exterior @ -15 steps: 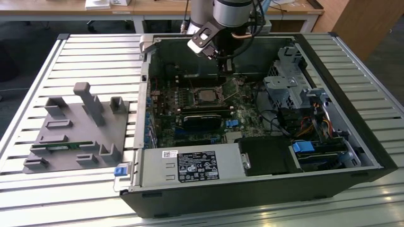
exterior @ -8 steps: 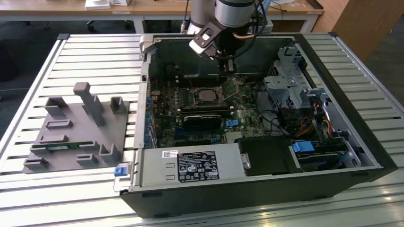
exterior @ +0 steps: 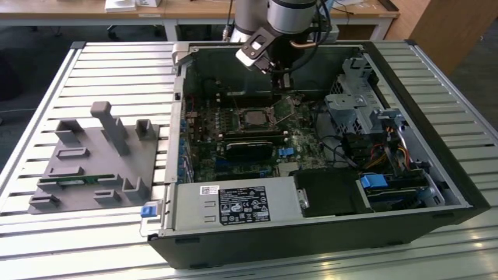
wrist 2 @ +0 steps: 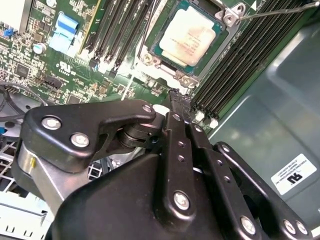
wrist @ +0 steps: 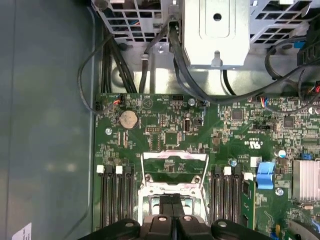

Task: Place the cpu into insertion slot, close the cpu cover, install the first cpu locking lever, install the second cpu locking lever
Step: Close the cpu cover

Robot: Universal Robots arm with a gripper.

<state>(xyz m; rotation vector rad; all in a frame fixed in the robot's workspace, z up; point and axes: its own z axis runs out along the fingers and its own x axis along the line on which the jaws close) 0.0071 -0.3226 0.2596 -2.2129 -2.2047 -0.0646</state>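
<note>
Cpu (wrist 2: 192,37) placement looks finished. The chip lies flat inside the insertion slot (wrist 2: 170,69), its pale, dull metal top faintly printed and square to the silver rim, with no corner visibly riding up.

Taking that slot as the landmark and reading from the exterior view's left: well apart from it, outside the computer case (exterior: 311,239), a grey holder block (exterior: 93,160) sits on the slatted table (exterior: 46,76). It is probably a staging place for parts. Nearer the slot, the green circuit board (exterior: 304,143) lies flat on the case floor, which would explain why the arm reaches in from above. Long black memory slots (wrist: 114,200) flank the slot on both sides.

Just beside the slot, slightly to the exterior view's right of it, the gripper (exterior: 281,86) hangs above the board, fingers pressed together with nothing visible between them. In the first wrist view the cpu cover (wrist: 174,170) sits just beyond the fingertips. Bare board shows through its window, so I judge it is swung back off the chip rather than closed. A thin wire lever (wrist 2: 280,12) angles away from the slot's corner, apparently unlatched.

Farther to the exterior view's right of the slot stands the metal drive cage (exterior: 350,105).
</note>
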